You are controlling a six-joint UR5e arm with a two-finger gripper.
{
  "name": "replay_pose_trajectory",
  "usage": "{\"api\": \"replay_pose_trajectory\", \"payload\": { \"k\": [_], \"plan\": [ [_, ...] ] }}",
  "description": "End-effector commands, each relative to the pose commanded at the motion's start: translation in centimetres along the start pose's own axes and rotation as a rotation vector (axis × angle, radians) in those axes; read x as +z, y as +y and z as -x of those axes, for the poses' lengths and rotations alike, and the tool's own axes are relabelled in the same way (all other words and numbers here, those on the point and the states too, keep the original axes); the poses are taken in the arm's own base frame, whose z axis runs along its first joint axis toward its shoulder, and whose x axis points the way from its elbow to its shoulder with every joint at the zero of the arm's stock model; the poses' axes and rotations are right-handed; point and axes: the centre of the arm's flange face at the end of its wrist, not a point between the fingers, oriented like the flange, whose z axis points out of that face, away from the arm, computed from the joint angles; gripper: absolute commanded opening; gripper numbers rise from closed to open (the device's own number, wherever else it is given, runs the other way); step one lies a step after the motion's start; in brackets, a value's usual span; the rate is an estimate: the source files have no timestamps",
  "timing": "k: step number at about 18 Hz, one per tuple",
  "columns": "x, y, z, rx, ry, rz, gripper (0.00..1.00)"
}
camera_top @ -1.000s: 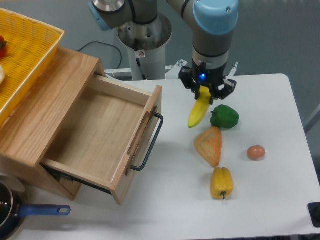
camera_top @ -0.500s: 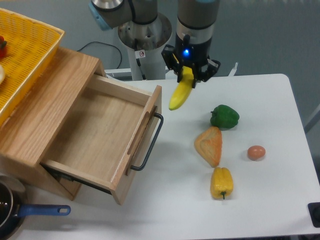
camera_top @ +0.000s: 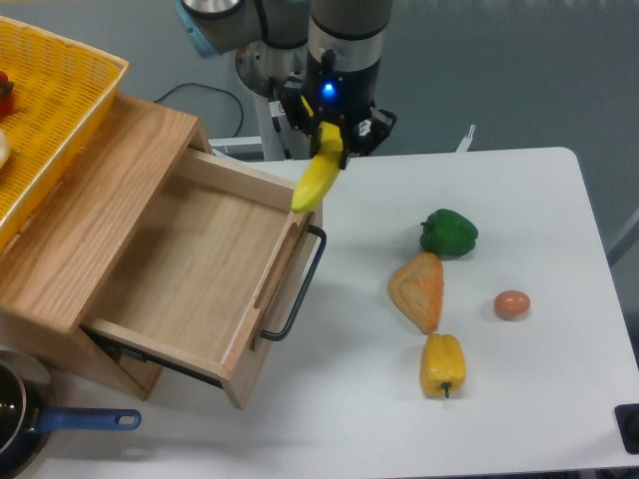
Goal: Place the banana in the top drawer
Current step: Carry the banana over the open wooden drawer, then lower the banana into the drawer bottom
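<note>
Gripper (camera_top: 330, 139) clamped on the top end of the banana (camera_top: 317, 176), fingers either side of it; a blue light shows on the gripper body above. Banana hangs below the gripper, tilted, lower tip pointing down and to the camera's left. It is in the air, touching nothing but the fingers. The lower tip sits in line with the front panel of the top drawer (camera_top: 200, 269), near the back corner of that panel, so the banana reads as over the drawer's front edge, not inside it. Drawer is pulled open, light wood floor showing, black bar handle (camera_top: 300, 287) on the front facing the table. Cabinet (camera_top: 80, 210) carries a yellow mesh basket (camera_top: 50, 110) on top. On the white table (camera_top: 539, 399), well apart from the gripper: green pepper (camera_top: 448, 233), orange wedge-shaped piece (camera_top: 419, 290) just below it, brown egg (camera_top: 511, 304) to the right, yellow pepper (camera_top: 443, 365) nearest the camera. Pan with blue handle (camera_top: 85, 420) at bottom left.
</note>
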Motion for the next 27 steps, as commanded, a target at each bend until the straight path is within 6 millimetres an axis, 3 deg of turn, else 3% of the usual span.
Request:
{"api": "replay_pose_trajectory", "payload": {
  "k": [6, 14, 19, 27],
  "plan": [
    [0.0, -1.4, -0.8, -0.038, -0.006, -0.057, 0.41],
    [1.7, -5.3, -3.4, -0.002, -0.035, -0.094, 0.41],
    [1.8, -5.8, -3.8, 0.001, -0.041, -0.102, 0.41],
    [4.1, -7.0, -4.4, -0.042, -0.013, -0.071, 0.41]
  ]
}}
